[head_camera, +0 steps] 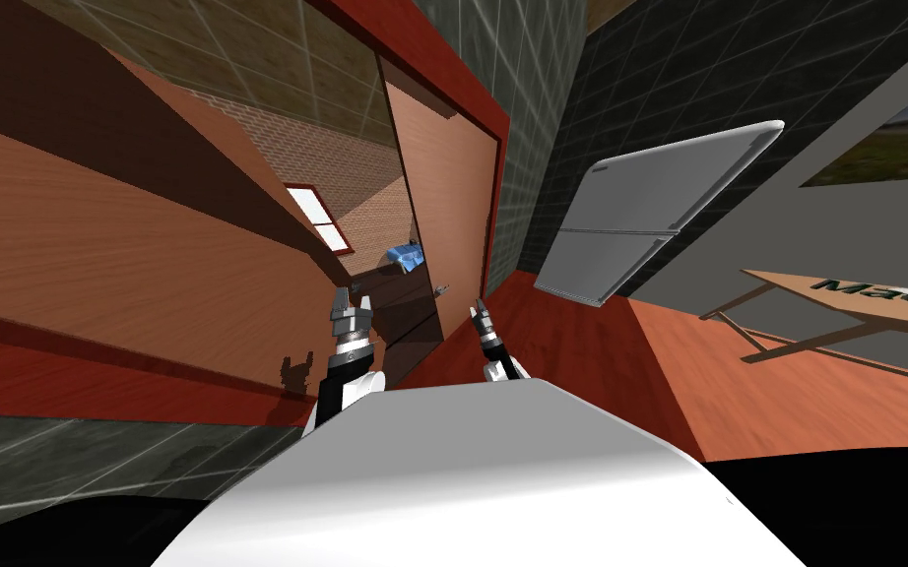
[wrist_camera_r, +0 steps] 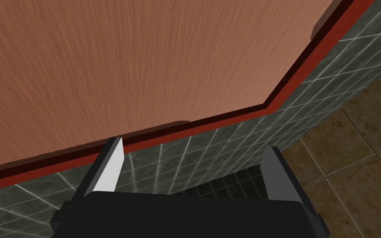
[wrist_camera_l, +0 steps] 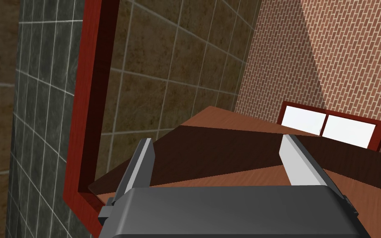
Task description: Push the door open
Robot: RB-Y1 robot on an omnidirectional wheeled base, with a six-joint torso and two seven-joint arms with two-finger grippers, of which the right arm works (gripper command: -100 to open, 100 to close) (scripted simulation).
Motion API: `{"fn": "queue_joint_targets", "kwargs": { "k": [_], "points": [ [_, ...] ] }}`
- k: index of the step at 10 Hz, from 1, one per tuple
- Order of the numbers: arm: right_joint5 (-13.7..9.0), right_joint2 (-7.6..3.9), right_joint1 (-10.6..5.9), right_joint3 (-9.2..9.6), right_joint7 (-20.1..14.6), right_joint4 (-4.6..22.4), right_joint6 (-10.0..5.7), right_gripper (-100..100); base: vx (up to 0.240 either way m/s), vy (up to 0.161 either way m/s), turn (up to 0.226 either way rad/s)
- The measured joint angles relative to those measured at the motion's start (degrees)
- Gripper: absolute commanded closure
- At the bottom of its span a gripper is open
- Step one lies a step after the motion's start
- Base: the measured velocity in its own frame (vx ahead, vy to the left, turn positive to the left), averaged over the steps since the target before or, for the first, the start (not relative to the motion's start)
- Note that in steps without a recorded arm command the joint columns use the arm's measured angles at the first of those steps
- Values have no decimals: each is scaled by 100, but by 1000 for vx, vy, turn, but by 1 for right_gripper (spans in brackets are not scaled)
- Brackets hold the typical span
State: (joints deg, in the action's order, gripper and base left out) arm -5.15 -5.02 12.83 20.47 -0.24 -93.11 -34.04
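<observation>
A brown wooden door leaf [head_camera: 442,197] hangs in a red frame [head_camera: 497,157] and stands ajar, with a small grey handle [head_camera: 439,289] on it. A second, broad brown wood panel [head_camera: 97,266] lies to its left. Between them a gap shows a brick-walled room. My left gripper [head_camera: 352,313] is open before that gap, beside the left panel [wrist_camera_l: 243,157]; its fingers [wrist_camera_l: 144,165] hold nothing. My right gripper [head_camera: 479,313] is open close to the door leaf [wrist_camera_r: 144,62], near the red frame [wrist_camera_r: 235,115], with nothing between its fingers [wrist_camera_r: 111,165].
Beyond the gap are a window [head_camera: 316,219] and a blue thing [head_camera: 405,256]. A grey slab-like appliance [head_camera: 639,217] leans at the right against dark tiled wall. A wooden table [head_camera: 836,295] stands far right on a red-brown floor.
</observation>
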Motion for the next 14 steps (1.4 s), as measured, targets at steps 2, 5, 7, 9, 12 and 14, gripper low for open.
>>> {"fn": "queue_joint_targets", "kwargs": {
  "k": [2, 5, 7, 9, 12, 14],
  "points": [
    [-1, -30, -133, 85, -41, 306, -74, -100, 85, -21, 9],
    [29, -11, -310, 301, -52, 796, -190, -100, 102, -24, 9],
    [37, -55, -377, 438, -93, 991, -199, -100, 102, -29, 9],
    [51, -41, -527, 567, -113, 1376, -302, -100, 99, -30, 9],
    [71, -59, -659, 772, -149, 1749, -355, -100, 95, -26, 8],
    [76, -53, -813, 886, -184, 2090, -426, -100, 118, -29, 11]
  ]
}}
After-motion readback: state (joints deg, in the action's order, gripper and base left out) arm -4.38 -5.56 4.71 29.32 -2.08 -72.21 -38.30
